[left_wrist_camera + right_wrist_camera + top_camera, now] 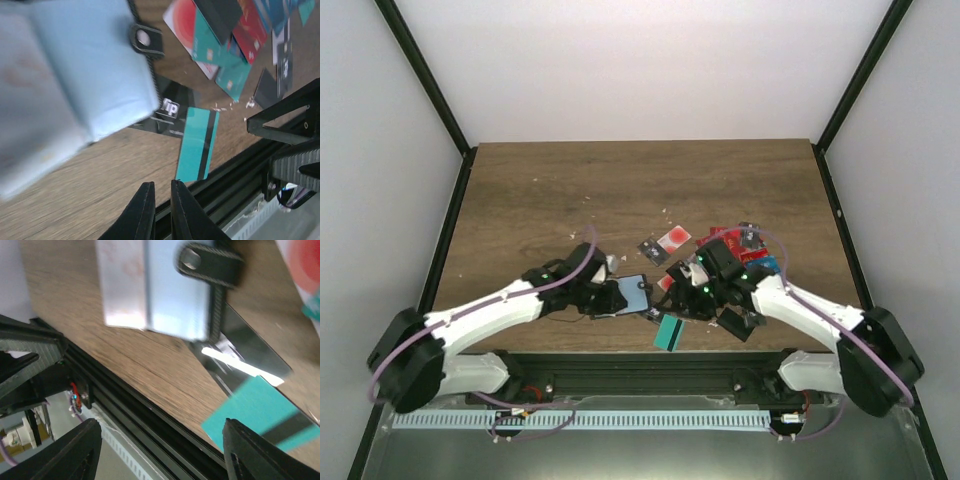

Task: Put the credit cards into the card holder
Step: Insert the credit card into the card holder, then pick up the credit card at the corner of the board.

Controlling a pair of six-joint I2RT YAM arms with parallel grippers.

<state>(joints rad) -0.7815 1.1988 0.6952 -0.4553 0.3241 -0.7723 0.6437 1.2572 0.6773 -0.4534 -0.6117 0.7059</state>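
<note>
The card holder (632, 292) lies open near the table's front, light blue-grey side up. It fills the upper left of the left wrist view (75, 75), and its snap tab (146, 40) points to the cards. My left gripper (608, 296) is beside its left edge, jaws almost together and empty (161, 183). My right gripper (682, 300) is wide open just right of the holder, with nothing between its fingers (161, 424). A teal card (670, 333) with a black stripe lies at the front edge. A black card (170, 107) lies partly under the holder.
A loose heap of red, teal, blue and black cards (730, 250) lies behind the right gripper. A white card with a red circle (675, 238) is beside it. The black frame rail (640, 365) runs along the table's front edge.
</note>
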